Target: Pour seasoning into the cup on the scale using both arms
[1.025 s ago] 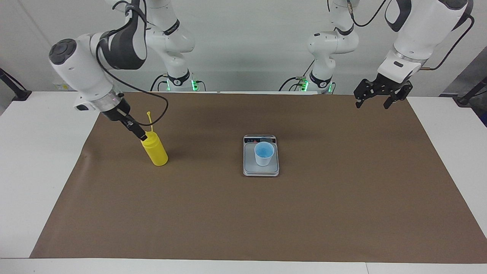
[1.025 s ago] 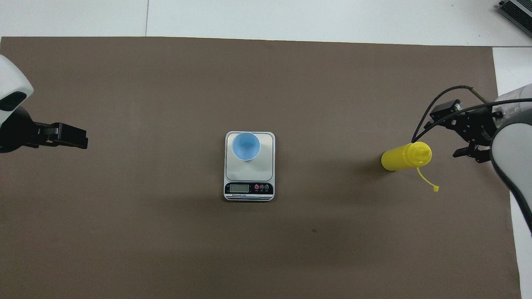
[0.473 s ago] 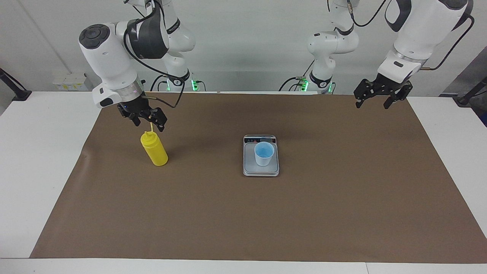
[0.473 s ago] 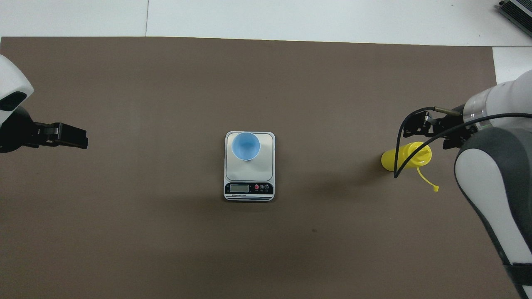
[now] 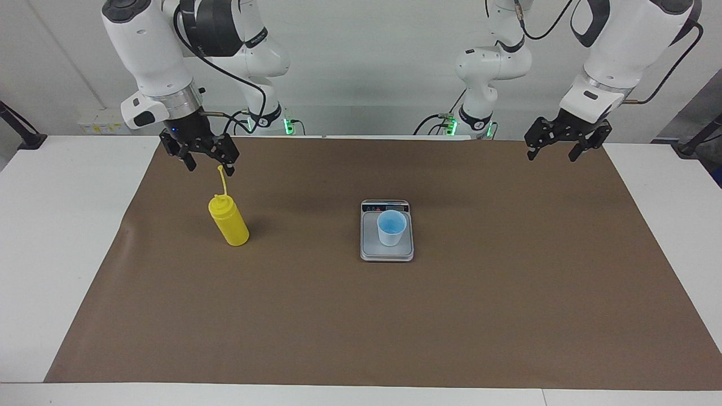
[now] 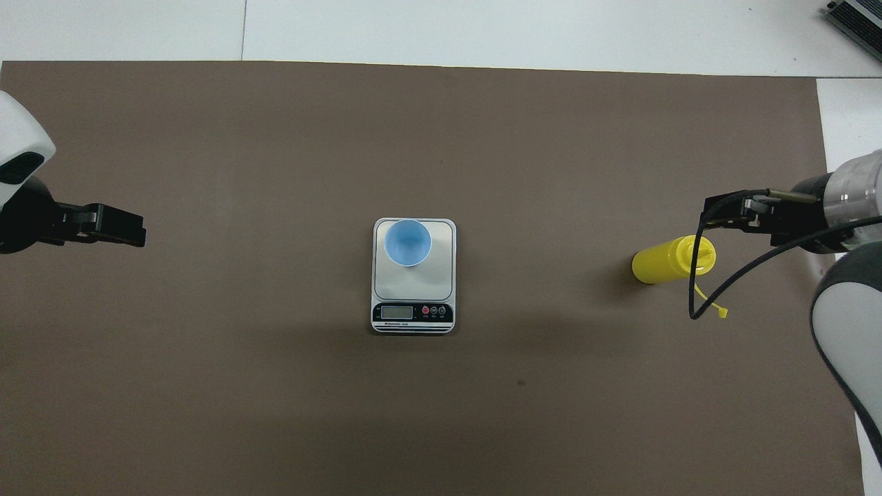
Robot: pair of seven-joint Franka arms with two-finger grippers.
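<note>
- Bottle (image 5: 228, 220) stood upright on the brown mat (image 5: 361, 316) toward the right arm's end of the desk (image 5: 51, 225), well apart from the scale (image 5: 387, 248).
- Cup (image 5: 391, 227) sat on the scale.
- Right end effector (image 5: 206, 164) hung over the bottle's nozzle, fingers spread, holding nothing.
- Left end effector (image 5: 553, 153) waited, fingers apart, holding nothing.

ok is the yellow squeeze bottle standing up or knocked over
Upright. The seasoning stands on its base on the brown mat, nozzle up, free of the right gripper.

A robotics lab: two white robot arms (image 5: 158, 51) bolted at a paper-covered counter (image 5: 361, 316) against bare walls.
</note>
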